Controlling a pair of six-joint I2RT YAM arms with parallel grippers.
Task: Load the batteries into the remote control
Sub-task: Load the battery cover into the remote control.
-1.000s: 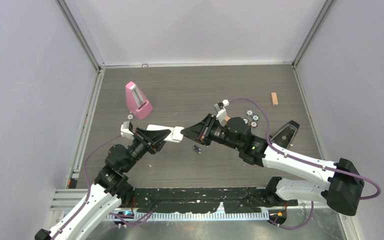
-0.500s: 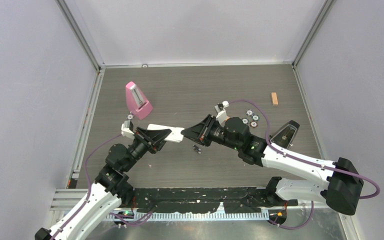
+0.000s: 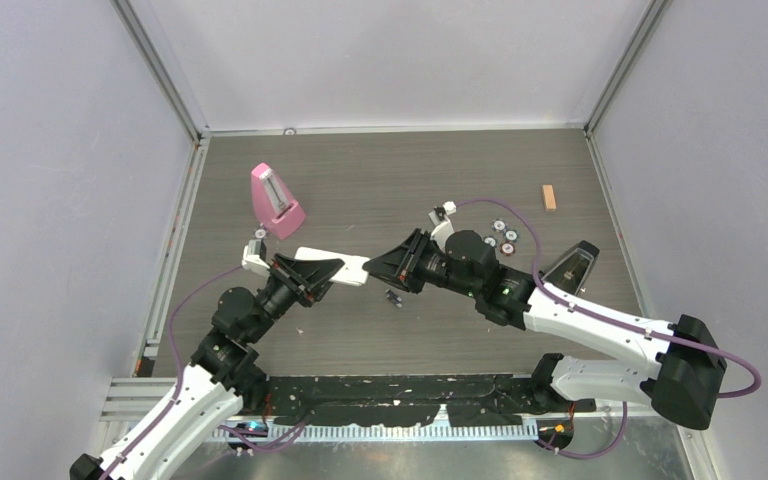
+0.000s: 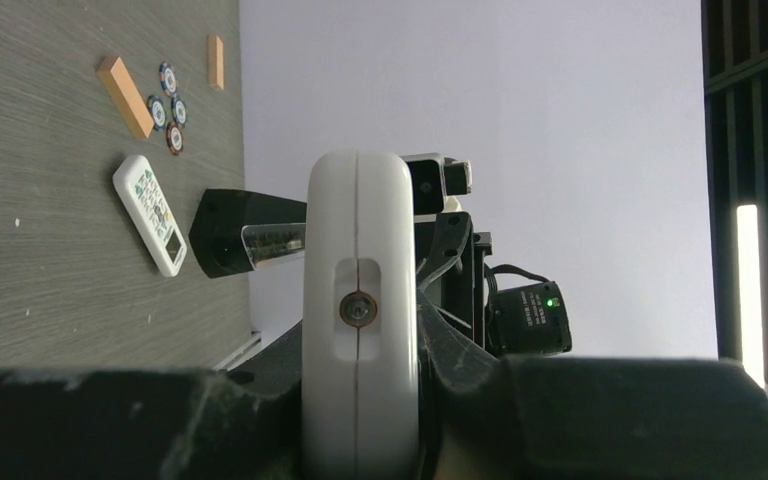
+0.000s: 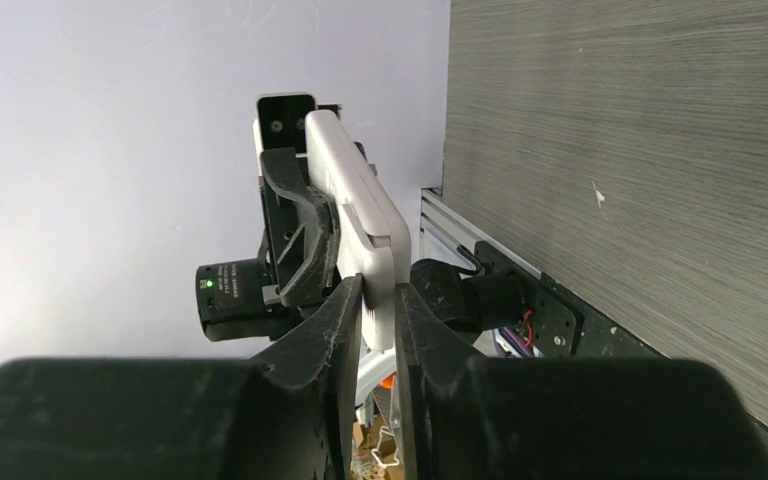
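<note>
the job looked like it had nearly finished. the remote control was up in the air above the middle of the worktop, held flat with its broad face up, between the two arms. the left tool was squeezed tight on one end of it. the right tool had its two fingers set narrow on the other end, one on each side, and they looked pressed against it. two batteries lay on the worktop, low down under the place where the two tools met, and neither tool was touching them. but i think the remote most likely had its batteries in already, as its lid was being pressed back on. the only thing here that holds other things is the battery bay in the remote. i could not see into it, so i could not tell for sure if anything was inside. a shorter white remote, some round discs and a pink metronome sat well away from the batteries.
</note>
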